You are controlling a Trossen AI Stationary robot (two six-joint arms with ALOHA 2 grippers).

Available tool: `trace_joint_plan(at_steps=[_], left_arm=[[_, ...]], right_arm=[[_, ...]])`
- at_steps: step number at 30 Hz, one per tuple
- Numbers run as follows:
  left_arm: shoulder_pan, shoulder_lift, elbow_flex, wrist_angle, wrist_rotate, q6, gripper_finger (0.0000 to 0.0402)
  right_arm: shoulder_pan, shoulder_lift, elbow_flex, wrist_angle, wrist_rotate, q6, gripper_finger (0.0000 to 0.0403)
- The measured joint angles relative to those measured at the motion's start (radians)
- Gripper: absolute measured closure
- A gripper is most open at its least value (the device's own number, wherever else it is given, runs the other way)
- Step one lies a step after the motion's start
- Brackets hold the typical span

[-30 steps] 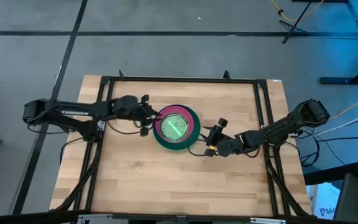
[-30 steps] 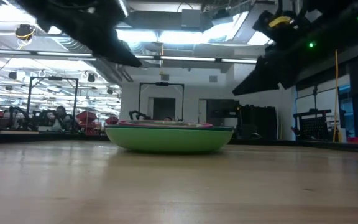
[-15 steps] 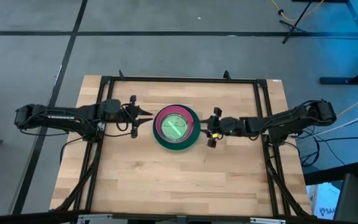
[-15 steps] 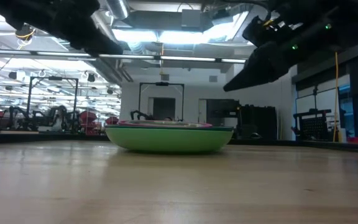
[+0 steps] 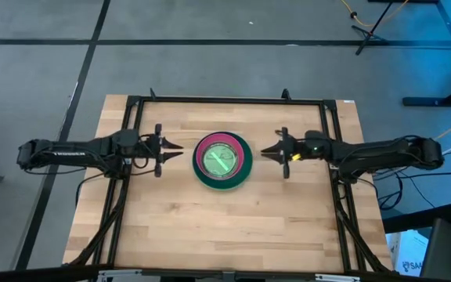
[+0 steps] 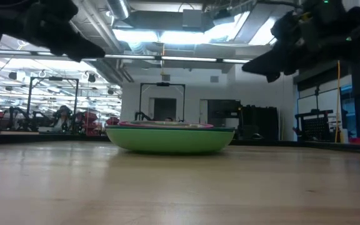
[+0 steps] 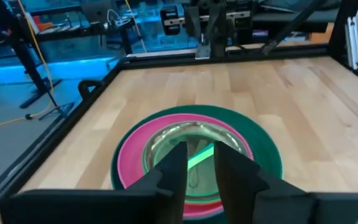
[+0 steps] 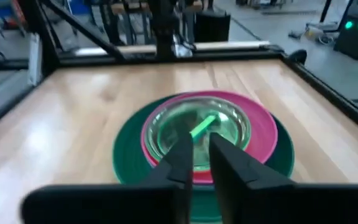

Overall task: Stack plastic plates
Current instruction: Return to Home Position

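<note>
the plastic plates [image 5: 222, 160] sit as one stack near the middle of the table [image 5: 210, 227], about midway between its left and right edges. dark green plate [image 7: 263, 149] at the bottom, magenta plate [image 7: 129, 163] on it, clear light green plate [image 7: 197, 134] on top. whatever lies between them i can't make out. my left gripper [image 5: 178, 150] hangs above the table on the stack's left-edge side, near it but apart and pointing at it. its fingers [image 7: 174, 165] are close together with a slim gap, gripping nothing. my right gripper [image 5: 265, 152] mirrors it on the right-edge side, raised, with fingers [image 8: 225, 158] likewise narrowly parted and empty.
</note>
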Motion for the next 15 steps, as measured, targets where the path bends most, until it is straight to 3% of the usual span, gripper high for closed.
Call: trace_joint_plan(at_steps=[8,15], left_arm=[[0.000,-0.170,-0.059,-0.032,0.017,-0.064,0.0395],[0.000,-0.306,-0.124,-0.059,0.020,-0.093,0.0393]], right_arm=[[-0.030,-0.197,-0.112,0.030,0.029,0.038,0.0401],[-0.029,-0.378,-0.219,0.035,0.049,0.085,0.0394]])
